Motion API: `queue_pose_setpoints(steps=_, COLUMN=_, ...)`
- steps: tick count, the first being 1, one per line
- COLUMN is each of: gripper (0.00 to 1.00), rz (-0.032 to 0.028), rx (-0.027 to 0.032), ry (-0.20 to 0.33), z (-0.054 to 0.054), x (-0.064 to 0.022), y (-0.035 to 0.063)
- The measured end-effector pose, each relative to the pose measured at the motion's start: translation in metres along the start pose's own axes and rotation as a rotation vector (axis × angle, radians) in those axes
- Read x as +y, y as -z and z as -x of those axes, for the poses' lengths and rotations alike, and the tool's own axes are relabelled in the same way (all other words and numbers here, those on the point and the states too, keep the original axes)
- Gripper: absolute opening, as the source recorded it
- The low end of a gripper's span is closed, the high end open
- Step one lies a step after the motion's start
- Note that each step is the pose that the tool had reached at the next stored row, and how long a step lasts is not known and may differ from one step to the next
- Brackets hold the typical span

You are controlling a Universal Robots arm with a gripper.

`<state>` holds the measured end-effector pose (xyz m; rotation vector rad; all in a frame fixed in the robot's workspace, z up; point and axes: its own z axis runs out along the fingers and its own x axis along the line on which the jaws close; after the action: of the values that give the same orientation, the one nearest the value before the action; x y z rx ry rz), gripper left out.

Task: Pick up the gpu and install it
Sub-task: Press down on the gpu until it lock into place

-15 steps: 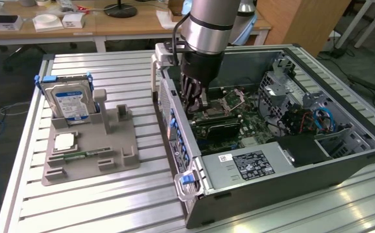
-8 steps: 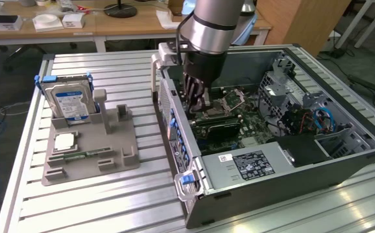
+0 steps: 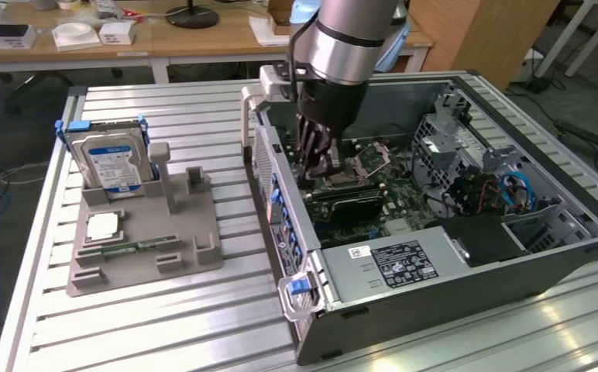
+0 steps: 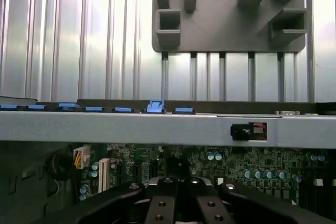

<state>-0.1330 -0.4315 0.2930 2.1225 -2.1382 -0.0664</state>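
Note:
The gpu is a dark flat card low inside the open computer case, over the green motherboard. My gripper reaches down into the case from above, its shut tips right at the card's end nearest the case's wall on the exterior view's left. I cannot tell whether the tips pinch the card's edge or only touch it. In the wrist view the fingers stand close together above the motherboard, facing the case wall.
On the exterior view's left a grey parts holder stands on the slatted table, also seen as the holder. It carries a silver hard drive, a white square part and a green memory stick. Cables and a drive cage fill the case's far end.

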Motion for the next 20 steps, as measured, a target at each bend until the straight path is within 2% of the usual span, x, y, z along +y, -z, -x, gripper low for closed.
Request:
queue_pose_setpoints(steps=3, gripper=0.1, rz=0.0093, rx=0.0002, ry=0.0, z=0.0, x=-0.005, y=0.0025)
queue_pose_setpoints(steps=5, gripper=0.1, rz=0.0203, rx=0.0008, ry=0.001, z=0.0, x=-0.0081, y=0.0032)
queue_pose_setpoints(steps=10, gripper=0.1, rz=0.0716, rx=0.0066, ry=0.002, z=0.0, x=-0.0111, y=0.0036)
queue_pose_setpoints(steps=16, gripper=0.1, rz=0.1159, rx=0.0159, ry=0.002, z=-0.001, x=-0.0173, y=0.0045)
queue_pose_setpoints(steps=20, gripper=0.1, rz=0.1414, rx=0.0242, ry=0.001, z=-0.001, x=-0.0217, y=0.0051)
